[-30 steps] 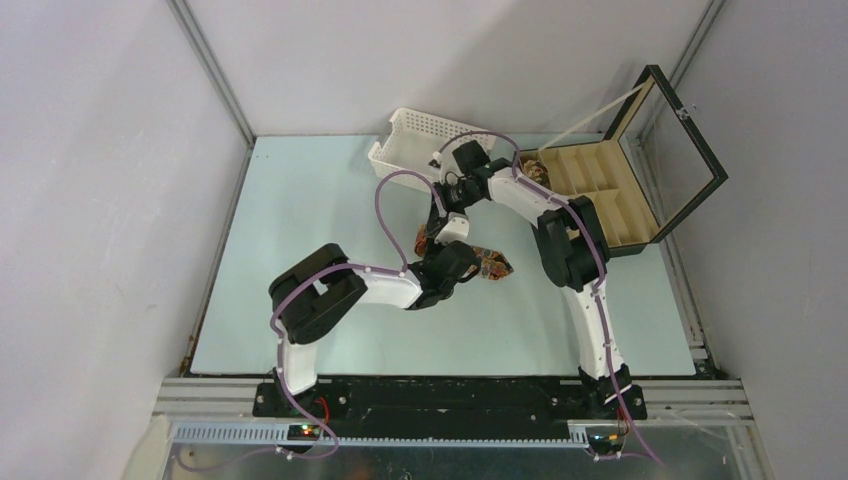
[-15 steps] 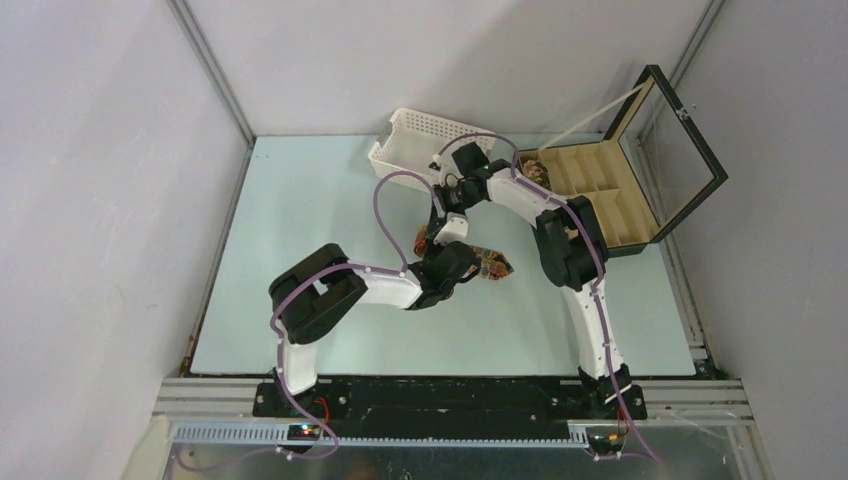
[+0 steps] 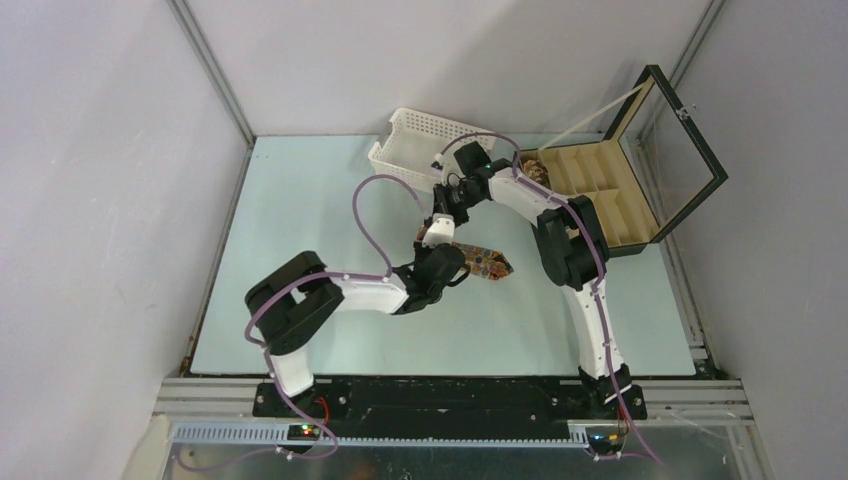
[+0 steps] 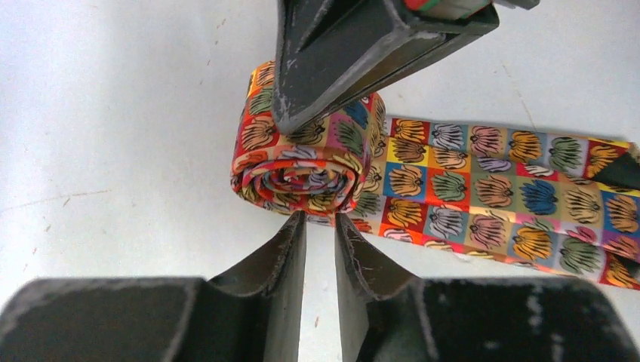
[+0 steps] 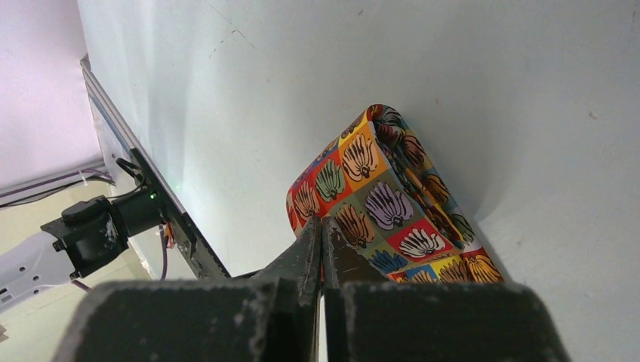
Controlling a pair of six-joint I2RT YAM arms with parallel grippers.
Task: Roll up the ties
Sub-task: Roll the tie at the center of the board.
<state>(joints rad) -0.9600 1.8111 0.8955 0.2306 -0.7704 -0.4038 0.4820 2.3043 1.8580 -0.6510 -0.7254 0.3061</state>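
Note:
One tie lies on the table, partly rolled. In the left wrist view its coil (image 4: 302, 162) is at centre and the flat strip (image 4: 513, 188) runs right. It has bright squares with shell shapes, and also shows in the top view (image 3: 486, 263). My right gripper (image 5: 321, 223) is shut, with its tips pressing down on top of the coil (image 5: 377, 192); it also shows in the top view (image 3: 433, 235). My left gripper (image 4: 321, 219) has a narrow empty gap between its jaws, with its tips at the coil's near end. A rolled tie (image 3: 535, 170) sits in the box.
A white perforated basket (image 3: 425, 140) stands at the back behind the right gripper. A black compartmented box (image 3: 600, 200) with its glass lid (image 3: 690, 130) raised stands at the back right. Grey walls close in the table on the left, back and right.
My left arm has drawn back slightly to the left. My right gripper has stayed almost still with the coil.

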